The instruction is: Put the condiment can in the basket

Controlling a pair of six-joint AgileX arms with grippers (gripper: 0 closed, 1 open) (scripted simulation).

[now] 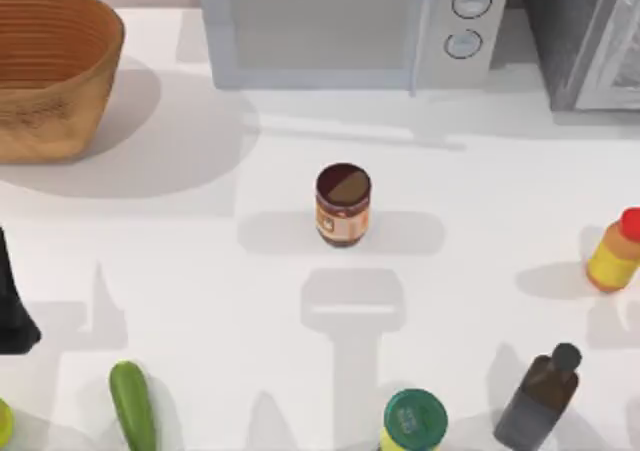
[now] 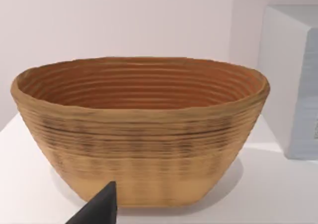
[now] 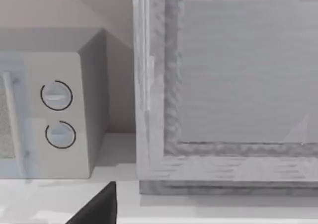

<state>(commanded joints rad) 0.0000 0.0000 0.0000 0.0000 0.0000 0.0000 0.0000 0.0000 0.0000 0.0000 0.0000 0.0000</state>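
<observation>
The condiment can [image 1: 343, 206], a short cylinder with a dark brown top and an orange-brown label, stands upright near the middle of the table with no gripper near it. The basket [image 1: 50, 71], a large tan wicker oval with ribbed inner walls, sits at the back left; the left wrist view faces the basket [image 2: 139, 134] from close by. My left gripper [image 1: 12, 311] is a dark shape at the table's left edge, in front of the basket and far left of the can. A dark part of my right gripper [image 3: 97, 206] points at the back right appliances.
A white microwave [image 1: 350, 26] stands at the back centre, a grey appliance [image 1: 590, 31] at the back right. A red-capped yellow bottle [image 1: 615, 251] is at the right edge. Along the front are a dark bottle [image 1: 540, 401], a green-lidded can [image 1: 413, 421] and a cucumber [image 1: 133, 406].
</observation>
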